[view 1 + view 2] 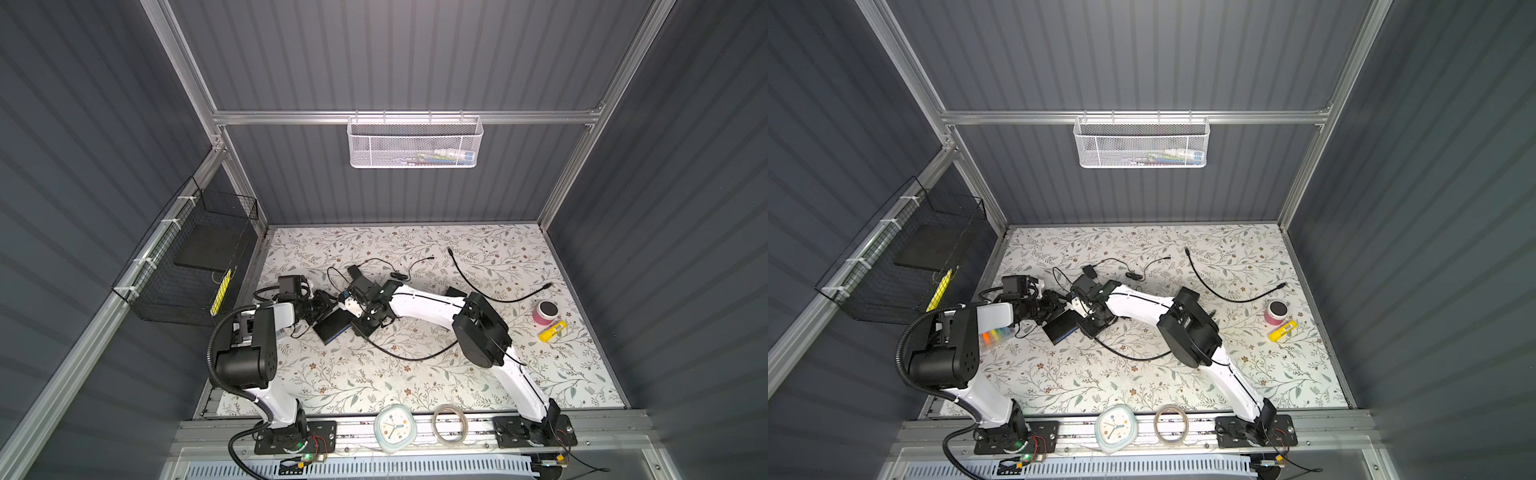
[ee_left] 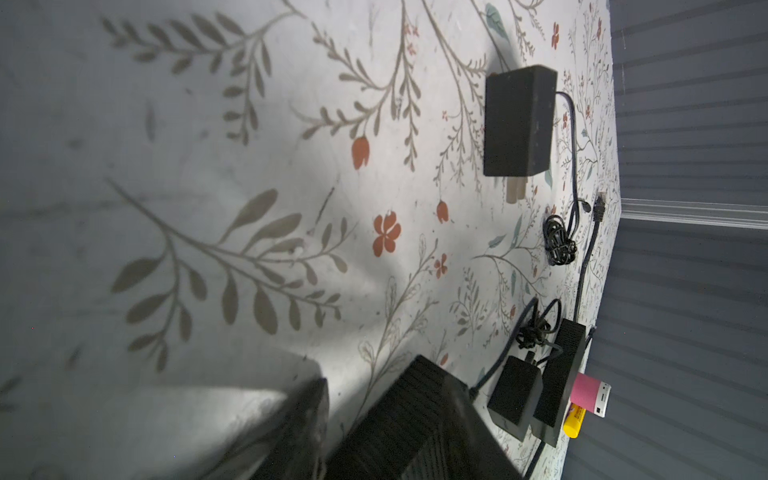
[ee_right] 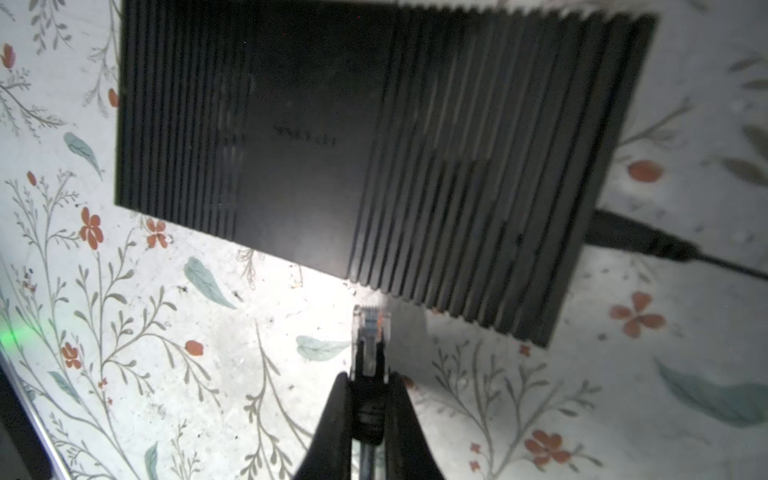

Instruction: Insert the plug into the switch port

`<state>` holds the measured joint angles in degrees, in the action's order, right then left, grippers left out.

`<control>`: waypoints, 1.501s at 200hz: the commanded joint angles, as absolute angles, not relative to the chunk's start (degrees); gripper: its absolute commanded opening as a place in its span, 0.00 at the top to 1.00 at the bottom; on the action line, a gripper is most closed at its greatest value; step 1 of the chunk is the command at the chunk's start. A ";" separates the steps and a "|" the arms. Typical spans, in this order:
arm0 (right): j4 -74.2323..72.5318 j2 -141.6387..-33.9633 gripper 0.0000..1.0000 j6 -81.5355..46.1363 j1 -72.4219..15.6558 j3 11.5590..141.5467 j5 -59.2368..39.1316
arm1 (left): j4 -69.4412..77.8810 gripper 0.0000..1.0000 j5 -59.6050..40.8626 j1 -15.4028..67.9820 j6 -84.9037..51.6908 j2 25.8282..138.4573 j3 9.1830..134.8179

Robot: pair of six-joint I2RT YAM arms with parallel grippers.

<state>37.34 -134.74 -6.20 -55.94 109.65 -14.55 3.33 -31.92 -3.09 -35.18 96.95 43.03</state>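
Clear plug (image 3: 371, 332) clamped in right tool (image 3: 369, 379), near switch box (image 3: 332, 145); left tool (image 1: 329, 309) state unclear.

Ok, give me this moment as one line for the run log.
phase: pre-insertion | right gripper: shut on plug | plug: just short of switch edge, not in | left gripper: at switch, grip unclear

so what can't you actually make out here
- switch port: too small in both top views; the right wrist view shows only the switch from above.
- left gripper: whether the jaws hold the switch; tiny in both top views, dark and cut off in the left wrist view.
- white mesh basket contents: too small, behind mesh.
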 commanded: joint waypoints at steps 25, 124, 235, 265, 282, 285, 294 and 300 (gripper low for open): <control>40.29 -138.90 1.00 -6.16 -56.56 115.44 -14.00 | 2.89 0.59 -32.53 -3.16 -35.42 97.11 39.97; 41.52 -138.82 1.00 -5.95 -56.78 117.33 -13.69 | 3.32 0.72 -32.69 -3.16 -34.35 97.55 39.11; 41.75 -140.03 1.00 -6.84 -57.33 118.64 -15.98 | 3.17 0.67 -32.85 -3.16 -34.16 97.14 38.77; 41.57 -140.07 1.00 -7.20 -57.56 118.61 -15.75 | 4.06 0.65 -33.52 -3.16 -34.17 96.90 38.32; 41.46 -140.18 1.00 -7.21 -57.57 118.74 -15.30 | 4.78 0.66 -34.27 -3.16 -34.19 96.98 37.99; 41.47 -140.17 1.00 -7.14 -57.55 118.67 -15.17 | 4.98 0.66 -34.28 -3.16 -34.19 97.01 37.88; 41.36 -140.18 1.00 -7.13 -57.51 118.74 -14.79 | 5.38 0.66 -34.73 -3.16 -34.28 97.03 37.63; 41.29 -140.26 1.00 -7.09 -57.41 118.82 -14.48 | 5.43 0.66 -34.75 -3.16 -34.32 96.99 37.56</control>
